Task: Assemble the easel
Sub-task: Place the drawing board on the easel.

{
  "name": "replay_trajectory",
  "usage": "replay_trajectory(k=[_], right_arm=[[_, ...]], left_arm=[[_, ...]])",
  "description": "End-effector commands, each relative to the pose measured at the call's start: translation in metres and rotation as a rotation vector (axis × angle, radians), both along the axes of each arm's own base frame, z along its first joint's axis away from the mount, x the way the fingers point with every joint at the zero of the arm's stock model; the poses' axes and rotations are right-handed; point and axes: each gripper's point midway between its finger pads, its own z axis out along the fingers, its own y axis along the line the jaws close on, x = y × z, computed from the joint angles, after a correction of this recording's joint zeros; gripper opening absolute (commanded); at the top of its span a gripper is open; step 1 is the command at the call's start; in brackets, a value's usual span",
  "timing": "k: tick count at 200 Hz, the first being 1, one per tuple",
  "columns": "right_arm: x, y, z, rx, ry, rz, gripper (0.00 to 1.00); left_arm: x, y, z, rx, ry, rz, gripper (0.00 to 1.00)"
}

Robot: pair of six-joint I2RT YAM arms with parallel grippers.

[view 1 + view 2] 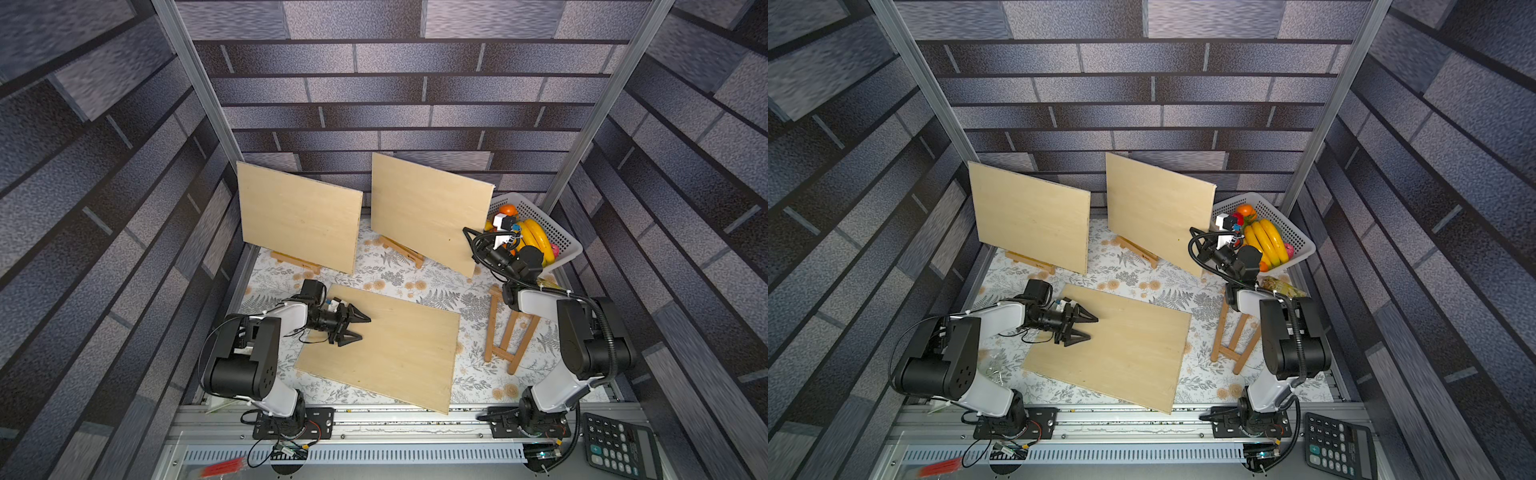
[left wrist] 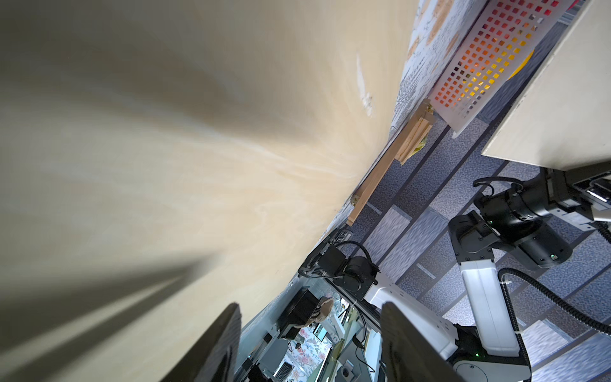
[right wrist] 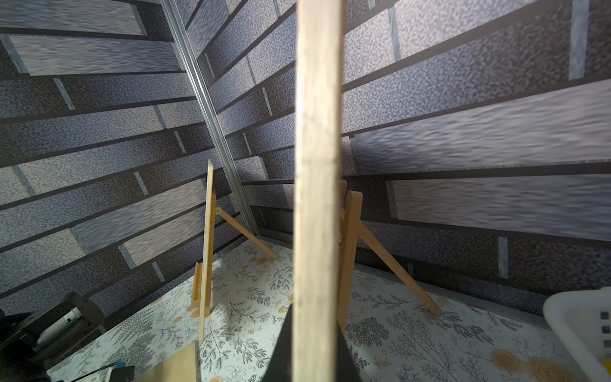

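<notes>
Two pale wooden boards stand at the back, each on a small wooden easel: the left board (image 1: 299,216) on an easel (image 1: 295,264), the right board (image 1: 428,212) on another easel (image 1: 403,249). My right gripper (image 3: 315,330) is shut on the right board's edge (image 3: 317,165), at that board's lower right side (image 1: 1200,249). A third board (image 1: 386,349) (image 2: 165,132) lies flat mid-table. Just above its left corner my left gripper (image 1: 361,329) (image 2: 310,330) stands open, with nothing between its fingers. A folded easel (image 1: 507,332) (image 2: 380,172) lies flat at the right, partly under my right arm.
A white perforated basket (image 1: 557,237) of bananas and other fruit stands at the back right, close behind my right wrist. A black calculator (image 1: 619,444) lies on the front right frame. A small clear bag (image 1: 994,370) rests beside my left arm. Walls enclose three sides.
</notes>
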Motion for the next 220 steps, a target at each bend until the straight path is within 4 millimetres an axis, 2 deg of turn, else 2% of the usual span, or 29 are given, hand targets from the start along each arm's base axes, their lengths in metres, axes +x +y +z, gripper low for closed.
replay_trajectory(k=[1, 57, 107, 115, 135, 167, 180, 185, 220], right_arm=[[-0.025, 0.007, 0.043, -0.024, -0.222, 0.030, 0.00], [-0.027, 0.010, -0.015, -0.088, -0.127, 0.025, 0.00], [-0.017, 0.004, -0.060, -0.137, -0.053, -0.027, 0.02], [-0.016, 0.004, -0.064, -0.138, -0.042, -0.023, 0.06], [-0.009, 0.000, -0.072, -0.120, -0.005, -0.048, 0.25], [-0.001, -0.008, -0.073, -0.100, 0.016, -0.096, 0.53], [0.000, -0.009, -0.072, -0.098, 0.015, -0.096, 0.60], [0.000, -0.009, -0.072, -0.096, 0.016, -0.097, 0.69], [0.001, -0.011, -0.073, -0.088, 0.025, -0.102, 0.74]], left_arm=[[0.006, -0.005, 0.006, -0.020, -0.021, -0.035, 0.68], [0.013, -0.014, 0.004, -0.032, -0.023, -0.064, 0.68], [0.013, -0.015, 0.002, -0.042, -0.014, -0.076, 0.68], [0.013, -0.015, 0.002, -0.045, -0.013, -0.077, 0.68], [0.012, -0.015, 0.000, -0.046, -0.008, -0.084, 0.68], [0.009, -0.015, -0.004, -0.050, -0.002, -0.086, 0.68], [0.009, -0.014, -0.005, -0.052, -0.002, -0.084, 0.68], [0.009, -0.014, -0.004, -0.055, -0.002, -0.083, 0.68], [0.012, -0.014, -0.006, -0.062, -0.004, -0.078, 0.68]])
